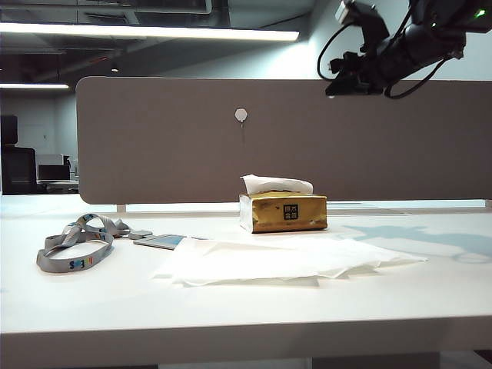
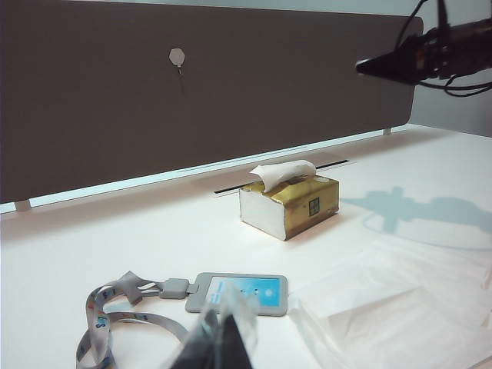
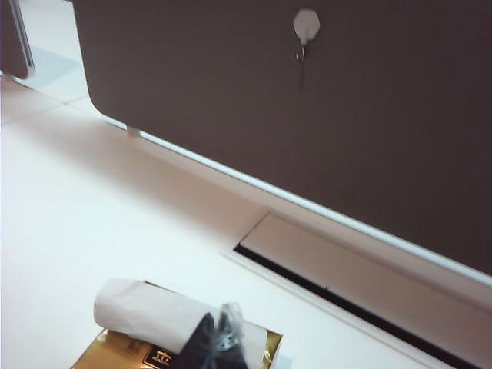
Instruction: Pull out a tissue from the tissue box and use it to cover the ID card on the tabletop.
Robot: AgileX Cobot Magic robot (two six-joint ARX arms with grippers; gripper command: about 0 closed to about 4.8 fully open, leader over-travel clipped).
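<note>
The right end effector (image 1: 332, 91), closed and empty, hangs high above the tissue box (image 1: 283, 212), whose tissue (image 1: 277, 184) pokes up directly beneath; the left end effector (image 2: 219, 342), closed, sits farther off.

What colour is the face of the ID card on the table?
The ID card has a light blue face in a grey holder; the left wrist view shows it best.

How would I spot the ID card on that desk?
Start at the golden tissue box before the grey-brown divider. Nearer the front lies a grey lanyard; the ID card is clipped to it, flat and blue-faced, beside pale white sheets.
</note>
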